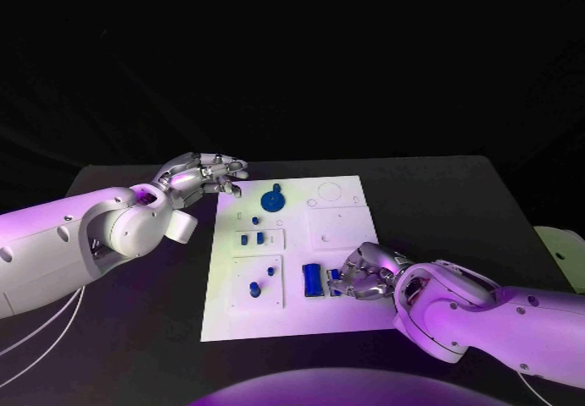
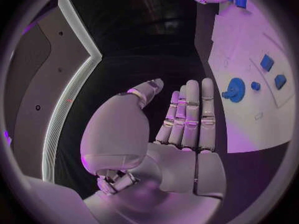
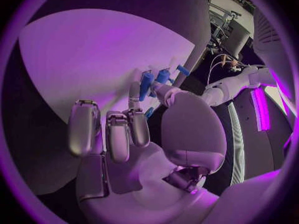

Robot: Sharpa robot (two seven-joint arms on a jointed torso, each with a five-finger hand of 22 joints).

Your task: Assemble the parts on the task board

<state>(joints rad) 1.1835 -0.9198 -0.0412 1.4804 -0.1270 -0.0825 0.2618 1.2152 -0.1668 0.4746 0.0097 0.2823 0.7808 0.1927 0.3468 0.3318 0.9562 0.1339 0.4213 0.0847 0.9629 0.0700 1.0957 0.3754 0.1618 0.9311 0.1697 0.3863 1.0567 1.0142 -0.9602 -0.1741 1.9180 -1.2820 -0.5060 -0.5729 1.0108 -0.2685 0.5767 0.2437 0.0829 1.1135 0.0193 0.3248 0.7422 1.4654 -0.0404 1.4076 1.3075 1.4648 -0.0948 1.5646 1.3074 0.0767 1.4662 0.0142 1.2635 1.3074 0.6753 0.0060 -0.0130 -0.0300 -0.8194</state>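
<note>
The white task board (image 1: 336, 313) lies mid-table. On it are a blue round part (image 1: 273, 200), small blue parts (image 1: 253, 238) and a blue peg (image 1: 255, 289). My right hand (image 1: 366, 271) hovers over the board's near right area. Its thumb and a finger are above a narrow blue part (image 3: 146, 84), beside a taller blue block (image 1: 314, 279). My left hand (image 1: 201, 179) hovers at the board's far left corner. Its fingers (image 2: 190, 114) are straight with nothing in them, and the round part (image 2: 235, 89) lies beside them.
The black table (image 1: 122, 296) surrounds the board, with bare surface left of the board and behind it. A pale object (image 1: 563, 254) sits at the table's right edge. My left forearm (image 1: 85, 237) lies over the table's left side.
</note>
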